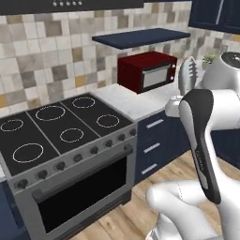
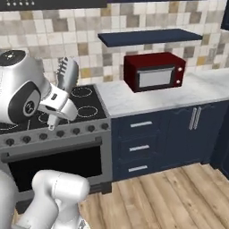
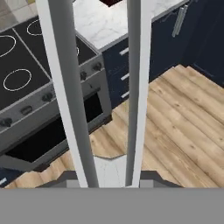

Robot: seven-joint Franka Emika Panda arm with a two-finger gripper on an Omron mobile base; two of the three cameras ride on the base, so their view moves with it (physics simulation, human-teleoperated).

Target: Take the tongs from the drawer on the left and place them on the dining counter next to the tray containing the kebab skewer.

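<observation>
Up in the air in front of the stove (image 1: 61, 126), my gripper (image 2: 58, 103) is clamped on the tongs (image 2: 67, 74), which I carry well clear of every surface. Their long axis runs roughly upright in both base views, the serrated tips pointing up and slightly away from the arm; from the left base view the tongs (image 1: 188, 75) rise just beside the white wrist, to the right of the red microwave (image 1: 147, 71). Through the hand view the two thin grey arms (image 3: 70, 92) stretch straight away from me, parallel, with a gap between them. Beneath them I see the wooden plank floor (image 3: 175, 127), wide and free of clutter, the black oven door (image 3: 48, 135) and the edge of the grey-veined marble worktop (image 3: 103, 26). Right of the stove, navy drawers (image 2: 139, 146) with short silver bar handles sit shut under the worktop, and a dark blue shelf (image 2: 150, 36) hangs on the tiled wall above the microwave. The tongs are slim, smooth metal, silvery-grey.
</observation>
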